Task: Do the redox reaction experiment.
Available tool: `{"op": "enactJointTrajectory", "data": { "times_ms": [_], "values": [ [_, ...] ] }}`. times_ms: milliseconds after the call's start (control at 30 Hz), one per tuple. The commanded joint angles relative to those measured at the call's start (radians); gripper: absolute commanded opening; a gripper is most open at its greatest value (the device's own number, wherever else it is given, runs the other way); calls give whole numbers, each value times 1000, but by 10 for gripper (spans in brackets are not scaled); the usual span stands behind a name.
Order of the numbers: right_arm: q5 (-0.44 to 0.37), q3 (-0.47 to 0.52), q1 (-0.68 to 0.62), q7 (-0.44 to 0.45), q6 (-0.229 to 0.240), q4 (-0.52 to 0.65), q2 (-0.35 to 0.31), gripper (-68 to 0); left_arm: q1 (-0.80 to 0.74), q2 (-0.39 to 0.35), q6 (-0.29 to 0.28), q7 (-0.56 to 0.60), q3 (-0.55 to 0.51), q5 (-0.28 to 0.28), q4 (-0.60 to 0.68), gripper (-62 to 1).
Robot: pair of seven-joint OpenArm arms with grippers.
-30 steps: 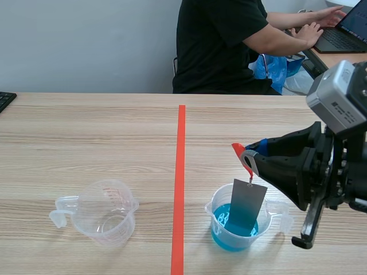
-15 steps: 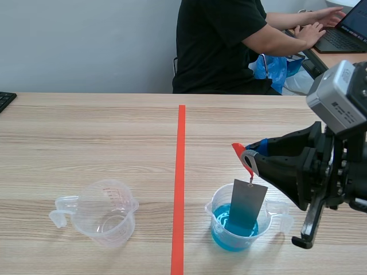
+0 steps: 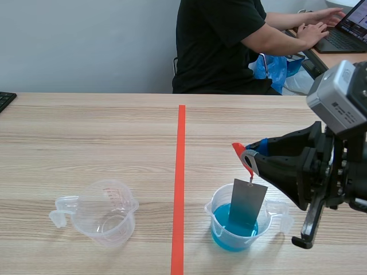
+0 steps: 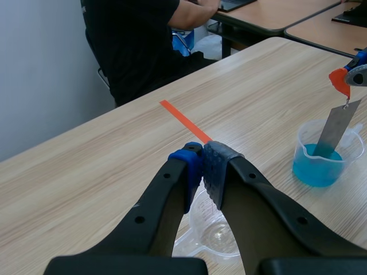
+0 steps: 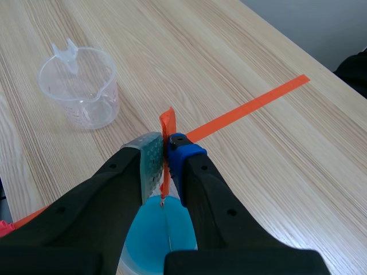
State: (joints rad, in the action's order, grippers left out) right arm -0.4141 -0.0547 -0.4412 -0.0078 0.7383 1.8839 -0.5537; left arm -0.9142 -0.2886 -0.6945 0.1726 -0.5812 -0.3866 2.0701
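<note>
Scene view: right gripper [image 3: 248, 158] comes in from the right, near side, fingers closed on a small orange tab [image 3: 239, 152]. Grey metal sheet [image 3: 246, 204] hangs from the tab on a short hook, slightly tilted, its lower end inside the blue-liquid cup [image 3: 236, 236] and dipped in the blue liquid. That cup sits right of the orange tape line [image 3: 180, 172], near edge of the table [image 3: 86, 143]. Empty clear cup [image 3: 106, 212] is left of the line, near side, well apart from the blue one, handle to its left.

Left wrist view: left gripper [image 4: 203, 167] has its fingers pressed together, pad against pad, nothing between them; empty clear cup is under it and the blue-liquid cup lies off to the right.

Right wrist view: tab pinched between the two pads, blue liquid directly below the fingers.

Far side: person [image 3: 218, 46] in a black shirt, hands on a laptop [image 3: 352, 28] at far right. Keyboard [image 3: 4, 100] corner at far left edge.
</note>
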Motion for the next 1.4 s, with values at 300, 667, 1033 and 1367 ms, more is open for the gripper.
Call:
{"op": "enactJointTrajectory", "data": {
  "times_ms": [300, 667, 1033, 1367],
  "values": [
    [-1, 35, 9, 3, 7, 40, 0, -660, 1, -3, -2, 14, 8, -14, 1, -566],
    [-10, 70, 3, -43, 7, 140, -1, -660, 1, -2, -2, 11, 8, -14, 1, -566],
    [-123, 138, -42, -150, 7, 280, -1, -660, 1, -3, -2, 11, 8, -14, 1, -566],
    [-200, 199, -47, -211, 7, 391, 0, -660, 3, -3, -2, 10, 8, -9, 1, -566]
  ]
}}
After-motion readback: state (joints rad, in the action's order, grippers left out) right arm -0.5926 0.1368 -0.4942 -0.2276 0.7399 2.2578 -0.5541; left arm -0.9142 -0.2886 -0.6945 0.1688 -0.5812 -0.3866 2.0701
